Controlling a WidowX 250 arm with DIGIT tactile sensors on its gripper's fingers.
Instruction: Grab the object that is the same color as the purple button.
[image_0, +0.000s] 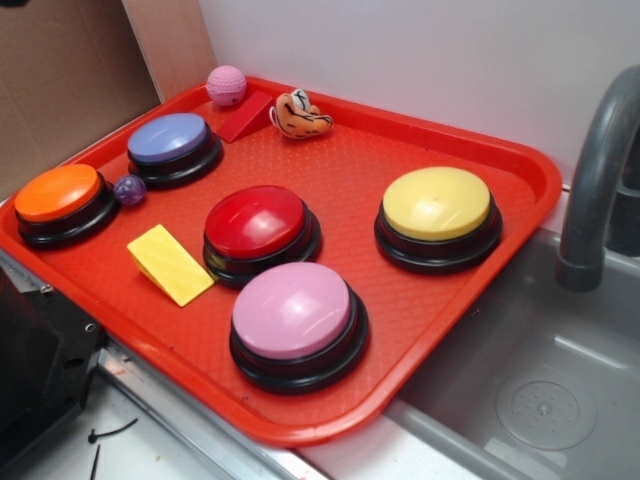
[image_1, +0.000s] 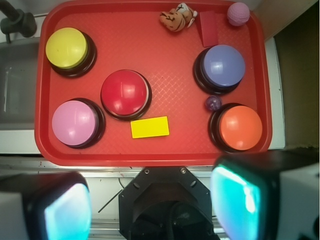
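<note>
The small purple ball (image_1: 213, 103) is seen at six o'clock of the purple button (image_1: 222, 66), while the claw (image_1: 152, 207) is held wide open, empty.

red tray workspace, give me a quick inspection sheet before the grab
surface: red tray, flat beside a grey sink
job's things: tiny purple ball between purple button and orange button, apparently touching both
clutter: yellow button, red button, pink button, yellow wedge, red wedge, pink ball, tiger toy
grippers: gripper open, above the tray's near edge, holding nothing
cables: thin black wire off the tray
surroundings: grey faucet, white wall, cardboard panel
</note>
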